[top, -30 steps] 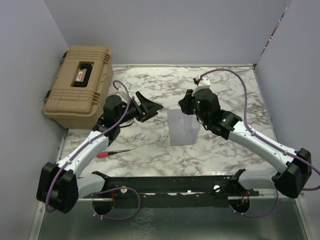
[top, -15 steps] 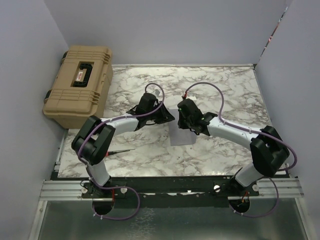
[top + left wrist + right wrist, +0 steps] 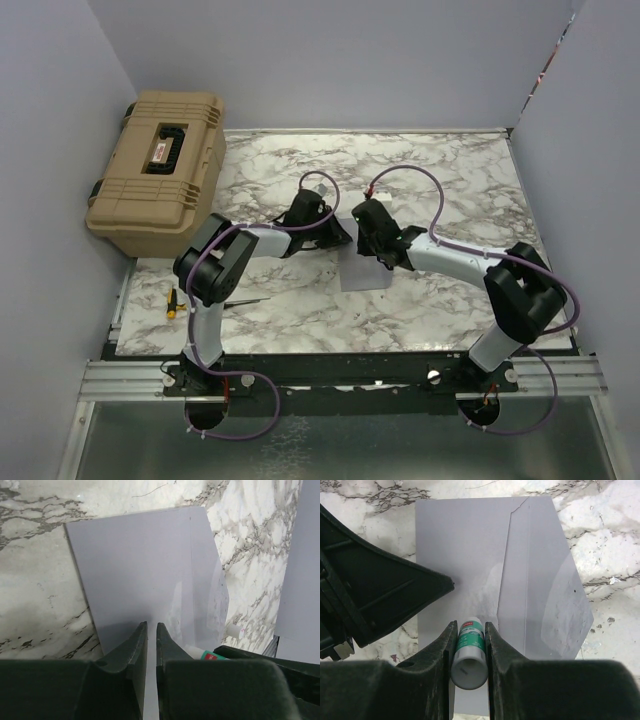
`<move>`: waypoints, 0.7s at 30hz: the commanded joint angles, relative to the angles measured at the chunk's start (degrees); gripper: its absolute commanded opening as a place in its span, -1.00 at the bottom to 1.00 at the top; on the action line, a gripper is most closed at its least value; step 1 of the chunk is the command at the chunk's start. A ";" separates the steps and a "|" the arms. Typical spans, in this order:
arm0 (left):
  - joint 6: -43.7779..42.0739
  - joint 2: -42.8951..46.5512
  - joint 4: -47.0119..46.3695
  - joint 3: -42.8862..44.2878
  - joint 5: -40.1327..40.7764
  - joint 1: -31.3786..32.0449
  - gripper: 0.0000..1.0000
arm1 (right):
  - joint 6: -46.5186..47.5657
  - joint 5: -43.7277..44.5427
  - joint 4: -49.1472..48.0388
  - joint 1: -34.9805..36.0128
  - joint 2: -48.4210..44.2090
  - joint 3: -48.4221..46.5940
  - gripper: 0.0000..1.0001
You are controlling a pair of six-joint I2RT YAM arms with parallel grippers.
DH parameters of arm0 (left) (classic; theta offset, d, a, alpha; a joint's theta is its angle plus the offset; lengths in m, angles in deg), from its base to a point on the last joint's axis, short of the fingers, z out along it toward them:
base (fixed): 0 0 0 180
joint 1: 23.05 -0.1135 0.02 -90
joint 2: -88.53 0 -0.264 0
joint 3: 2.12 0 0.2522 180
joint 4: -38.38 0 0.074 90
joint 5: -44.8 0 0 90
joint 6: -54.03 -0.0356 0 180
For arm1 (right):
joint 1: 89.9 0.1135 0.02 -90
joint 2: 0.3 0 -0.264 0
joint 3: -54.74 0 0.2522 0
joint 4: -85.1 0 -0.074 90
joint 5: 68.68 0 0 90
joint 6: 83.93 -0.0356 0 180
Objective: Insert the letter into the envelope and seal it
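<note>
No text legible. Glue stick (image 3: 468, 650) label, green and red: print too small. Tan case (image 3: 160, 170), ten o'clock: label unreadable.

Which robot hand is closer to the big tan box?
Left. The left gripper sits at the envelope's left edge, right of the box. The right gripper is farther right, over the envelope, holding a glue stick.

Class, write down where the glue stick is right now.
In the right wrist view, the glue stick sits clamped in the right gripper, centre bottom, held over the grey envelope.
</note>
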 commanded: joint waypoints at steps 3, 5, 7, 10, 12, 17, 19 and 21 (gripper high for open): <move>0.62 -1.50 -5.74 0.31 0.90 1.12 -0.78 | -0.47 2.45 -2.56 -0.23 1.93 2.26 -0.99; 1.03 -1.37 -6.54 0.00 0.84 1.20 -0.78 | -0.52 2.19 -2.91 -0.22 2.47 2.77 -0.99; 1.24 -1.19 -7.29 -0.03 0.92 1.32 -0.78 | -0.57 2.12 -3.52 -0.24 2.70 3.39 -0.99; 1.56 -1.39 -9.15 0.17 0.76 1.39 -0.78 | -0.39 2.67 -3.69 -0.23 3.14 3.47 -0.99; 1.89 -2.01 -10.27 0.55 0.80 1.40 -0.78 | -0.21 2.85 -4.22 -0.23 3.12 3.75 -0.99; 2.50 -5.43 -9.65 1.45 2.92 1.39 -0.84 | 1.10 3.22 -5.34 -0.30 3.14 4.88 -0.99; 2.65 -6.31 -8.45 0.62 4.87 1.40 -0.89 | 1.80 3.56 -6.10 -0.24 3.01 5.72 -0.99; 2.89 -7.20 -5.84 0.37 5.63 1.40 -0.94 | 3.22 3.45 -8.82 -0.23 2.34 7.37 -0.99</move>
